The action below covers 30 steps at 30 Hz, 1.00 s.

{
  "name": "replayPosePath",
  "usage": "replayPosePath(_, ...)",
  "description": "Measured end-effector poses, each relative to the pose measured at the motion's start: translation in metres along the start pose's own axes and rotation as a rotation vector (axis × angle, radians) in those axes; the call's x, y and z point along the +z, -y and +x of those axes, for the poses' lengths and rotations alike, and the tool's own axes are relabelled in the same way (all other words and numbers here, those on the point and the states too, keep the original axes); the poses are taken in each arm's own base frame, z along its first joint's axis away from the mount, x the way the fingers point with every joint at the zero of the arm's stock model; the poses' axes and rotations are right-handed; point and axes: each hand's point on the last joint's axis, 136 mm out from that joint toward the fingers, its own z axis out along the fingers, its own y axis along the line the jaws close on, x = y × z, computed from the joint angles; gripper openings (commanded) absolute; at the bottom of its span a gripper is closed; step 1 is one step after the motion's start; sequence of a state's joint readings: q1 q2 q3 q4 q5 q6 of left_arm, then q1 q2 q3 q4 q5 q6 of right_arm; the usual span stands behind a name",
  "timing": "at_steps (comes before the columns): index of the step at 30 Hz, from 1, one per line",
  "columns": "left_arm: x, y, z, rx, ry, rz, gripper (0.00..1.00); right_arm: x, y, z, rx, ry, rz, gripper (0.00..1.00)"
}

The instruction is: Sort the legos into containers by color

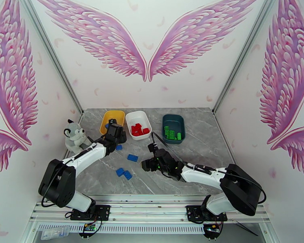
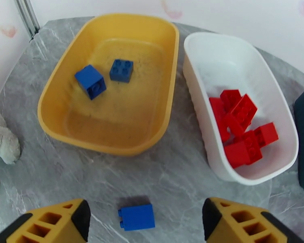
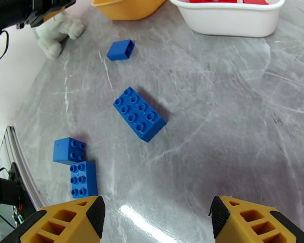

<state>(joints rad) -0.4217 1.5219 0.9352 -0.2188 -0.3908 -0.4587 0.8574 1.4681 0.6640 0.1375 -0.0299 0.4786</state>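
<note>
Four blue legos (image 3: 140,114) lie loose on the tabletop (image 3: 233,98), one just ahead of the open, empty left gripper (image 2: 146,217), while two sit in the yellow tray (image 2: 111,146), reds (image 2: 241,118) in the white tray (image 2: 194,98), greens (image 1: 172,134) in the teal tray (image 1: 174,119), and the right gripper (image 3: 156,215) hangs open and empty too.

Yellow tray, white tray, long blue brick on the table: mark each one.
yellow tray (image 2: 111,147), left wrist view, on its near rim.
white tray (image 2: 223,61), left wrist view, on the bare far end of its inside.
long blue brick (image 3: 140,114), right wrist view, on its studded top face.
</note>
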Motion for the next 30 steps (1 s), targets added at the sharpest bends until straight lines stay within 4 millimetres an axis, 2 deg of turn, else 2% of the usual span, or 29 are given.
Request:
replayPosePath(7,0.017,-0.012,0.045,0.008,-0.091,-0.041,0.80,0.008,0.004,0.011,0.002,-0.037,0.007,0.75)
replayPosePath(15,0.049,-0.010,0.083,0.007,-0.178,-0.055,0.78,0.013,0.004,0.019,0.012,-0.065,-0.002,0.75)
replayPosePath(24,0.063,-0.013,0.089,-0.014,-0.184,-0.060,0.72,0.013,0.004,0.019,0.019,-0.066,-0.003,0.75)
replayPosePath(30,0.067,-0.013,0.085,-0.022,-0.169,-0.068,0.60,0.013,0.004,0.019,0.019,-0.067,-0.003,0.75)
